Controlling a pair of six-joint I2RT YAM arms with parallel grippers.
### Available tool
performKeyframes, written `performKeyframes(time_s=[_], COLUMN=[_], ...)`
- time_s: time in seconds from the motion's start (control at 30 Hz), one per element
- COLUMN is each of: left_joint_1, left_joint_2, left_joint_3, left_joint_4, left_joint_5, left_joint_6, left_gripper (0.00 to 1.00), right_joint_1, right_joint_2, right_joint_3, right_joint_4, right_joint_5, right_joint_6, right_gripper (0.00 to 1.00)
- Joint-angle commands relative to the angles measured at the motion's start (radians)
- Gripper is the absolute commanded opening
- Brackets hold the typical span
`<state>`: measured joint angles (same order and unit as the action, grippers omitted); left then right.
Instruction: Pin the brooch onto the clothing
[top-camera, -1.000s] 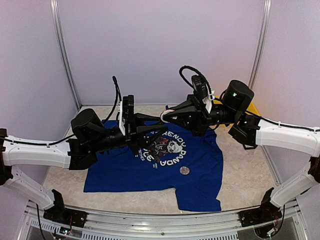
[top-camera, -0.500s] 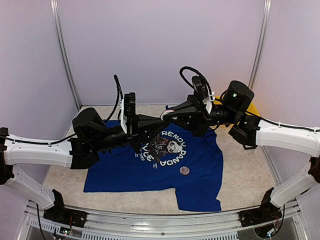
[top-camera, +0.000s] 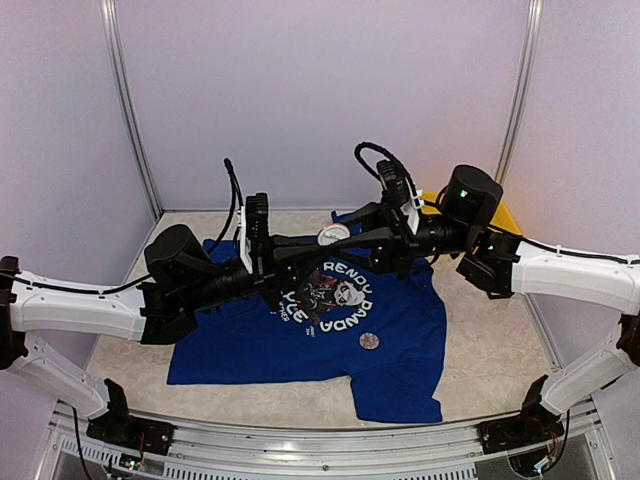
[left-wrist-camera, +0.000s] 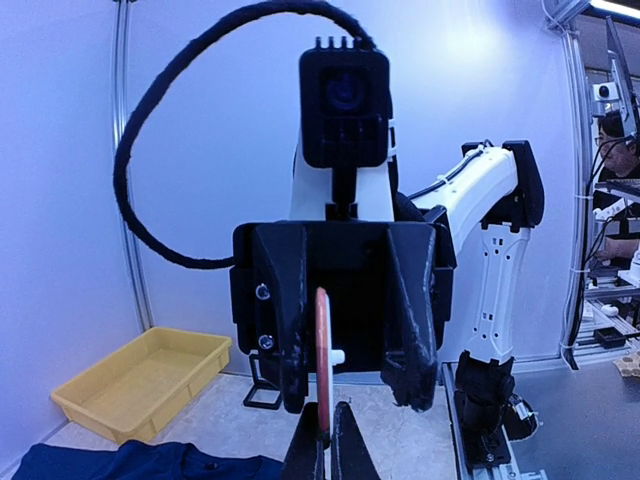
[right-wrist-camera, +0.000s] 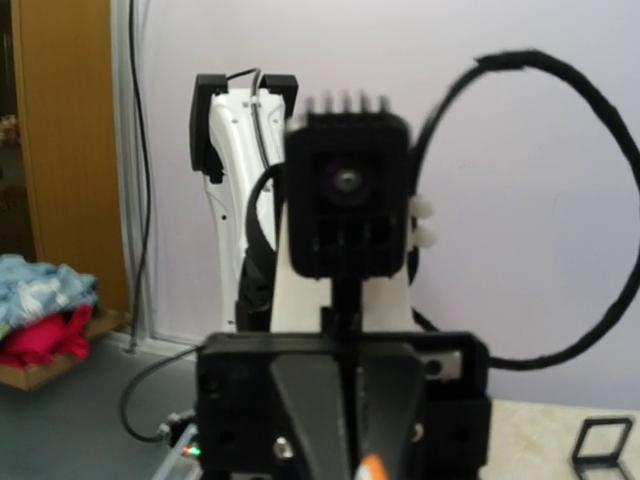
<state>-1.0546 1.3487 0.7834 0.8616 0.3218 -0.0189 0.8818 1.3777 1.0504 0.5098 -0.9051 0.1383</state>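
The blue T-shirt (top-camera: 400, 330) with the white panda print lies flat on the table, and its collar shows in the left wrist view (left-wrist-camera: 150, 462). My left gripper (top-camera: 322, 243) is raised above the shirt and shut on the lower edge of a round white brooch (top-camera: 333, 235). In the left wrist view the brooch (left-wrist-camera: 323, 350) stands edge-on with a red rim. My right gripper (left-wrist-camera: 352, 398) faces the left one with its jaws open, one finger on each side of the brooch. The right wrist view shows the shut left gripper (right-wrist-camera: 350, 420).
A small round grey disc (top-camera: 369, 341) lies on the shirt below the print. A yellow tray (left-wrist-camera: 140, 385) stands at the back right of the table (top-camera: 505, 215). A small black frame (left-wrist-camera: 262, 395) stands on the table near it. Walls close off the back and sides.
My left gripper has shut on the brooch beside the right gripper. The right jaws now stand open around the brooch, whose white face now shows.
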Motion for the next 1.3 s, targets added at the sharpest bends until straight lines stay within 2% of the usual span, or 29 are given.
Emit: performKeyframes(time_s=[0.0, 0.07, 0.1, 0.13, 0.2, 0.3, 0.37, 0.5, 0.57, 0.67, 0.8, 1.07, 1.27], left_joint_1=[0.000, 0.001, 0.001, 0.001, 0.001, -0.001, -0.001, -0.003, -0.004, -0.005, -0.007, -0.011, -0.013], left_joint_2=[-0.025, -0.025, -0.026, -0.031, -0.045, -0.081, -0.101, -0.133, -0.138, -0.135, -0.131, -0.109, -0.103], left_joint_3=[-0.001, -0.003, -0.003, -0.003, 0.001, 0.018, 0.033, 0.053, 0.070, 0.092, 0.097, 0.104, 0.115], left_joint_4=[0.038, 0.011, -0.006, -0.031, -0.098, -0.220, -0.295, -0.391, -0.431, -0.490, -0.495, -0.500, -0.505], left_joint_5=[-0.027, -0.043, -0.054, -0.066, -0.079, -0.087, -0.088, -0.079, -0.085, -0.096, -0.108, -0.071, -0.068], left_joint_6=[0.017, 0.044, 0.048, 0.055, 0.079, 0.120, 0.144, 0.176, 0.187, 0.204, 0.203, 0.203, 0.202], left_gripper=[0.00, 0.00, 0.00, 0.00, 0.00, 0.00, 0.00, 0.00, 0.00, 0.00, 0.00, 0.00, 0.00], right_joint_1=[0.009, 0.009, 0.009, 0.009, 0.002, -0.015, -0.024, -0.025, -0.024, -0.024, -0.023, -0.023, -0.023], right_joint_2=[-0.022, -0.035, -0.042, -0.055, -0.078, -0.105, -0.101, -0.057, -0.045, -0.028, -0.013, -0.017, 0.001], right_joint_3=[0.005, 0.014, 0.023, 0.042, 0.109, 0.190, 0.238, 0.321, 0.336, 0.356, 0.370, 0.322, 0.322], right_joint_4=[-0.053, -0.073, -0.106, -0.161, -0.368, -0.623, -0.735, -0.896, -0.919, -0.939, -0.974, -0.908, -0.912], right_joint_5=[-0.013, -0.014, -0.012, -0.010, 0.033, 0.132, 0.178, 0.239, 0.214, 0.186, 0.186, 0.184, 0.189], right_joint_6=[-0.016, -0.026, -0.044, -0.075, -0.189, -0.292, -0.311, -0.333, -0.340, -0.343, -0.348, -0.315, -0.319], right_gripper=[0.38, 0.50, 0.62, 0.70, 0.76, 0.77, 0.72, 0.46, 0.39, 0.34, 0.33, 0.19, 0.20])
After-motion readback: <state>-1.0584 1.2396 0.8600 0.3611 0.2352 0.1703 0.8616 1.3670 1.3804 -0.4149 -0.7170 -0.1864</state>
